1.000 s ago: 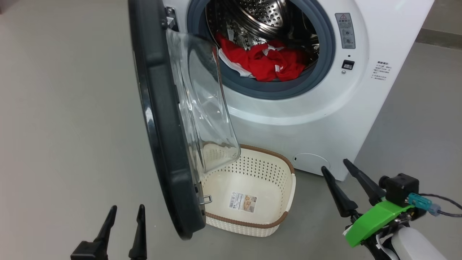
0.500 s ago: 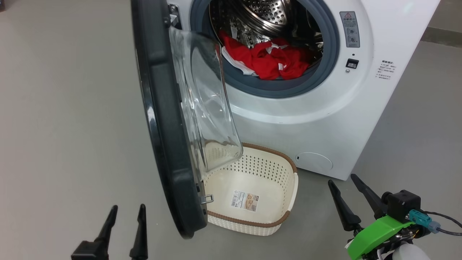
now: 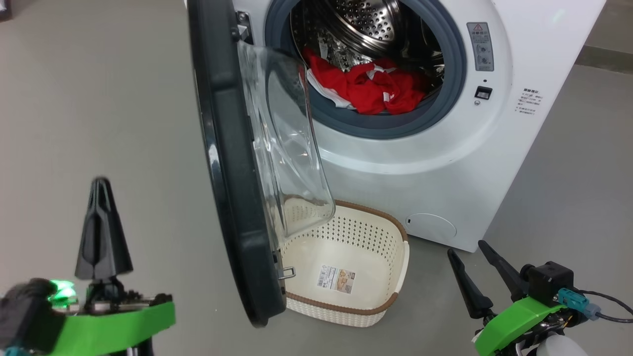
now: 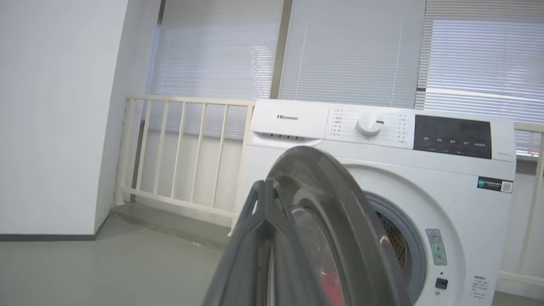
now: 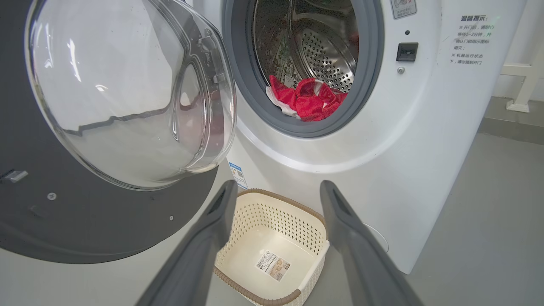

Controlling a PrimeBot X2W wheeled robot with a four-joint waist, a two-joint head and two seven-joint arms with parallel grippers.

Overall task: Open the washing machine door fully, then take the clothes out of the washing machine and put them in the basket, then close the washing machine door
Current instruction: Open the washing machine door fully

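1. My left claw is pressed together with nothing between its fingers. It stands at the lower left of the head view, over the grey floor, to the left of the door and apart from it.
2. In the left wrist view those joined fingers point toward the door's black rim.
3. My right claw is spread apart and empty, low on the right, near the washing machine's front corner.
4. The door is swung out to the left of the opening, edge-on in the head view, its glass bowl facing the machine.
5. The clothes lie as a red and white bundle at the front of the steel drum, just behind the grey seal.
6. The basket sits on the floor just in front of the machine, below the opening, with a paper label on its bottom. The door's lower part overlaps its left side in the head view.
7. In the right wrist view the basket shows between my spread fingers.
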